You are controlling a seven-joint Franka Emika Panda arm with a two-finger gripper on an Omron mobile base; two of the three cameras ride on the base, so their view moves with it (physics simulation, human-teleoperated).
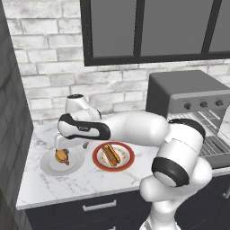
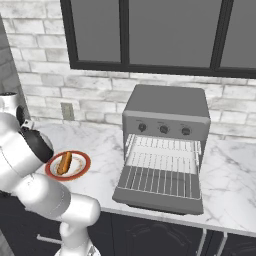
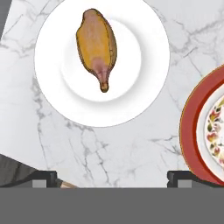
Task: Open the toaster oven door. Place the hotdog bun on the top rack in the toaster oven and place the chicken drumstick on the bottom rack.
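The arm (image 1: 134,128) hides the claw; the red-rimmed plate (image 3: 194,131) is cut off.

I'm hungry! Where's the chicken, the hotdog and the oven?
chicken (image 3: 96,47), hand view, middle of the meat
hotdog (image 1: 111,154), left base view, on the sausage
oven (image 2: 166,104), right base view, its top

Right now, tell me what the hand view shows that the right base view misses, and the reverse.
Hand view alone: the chicken drumstick lying on a white plate, with the open pincer above bare marble between the two plates. Right base view alone: the toaster oven with its door folded down, both wire racks exposed, and the hotdog bun on its plate. Both share the red-rimmed plate and the marble counter.
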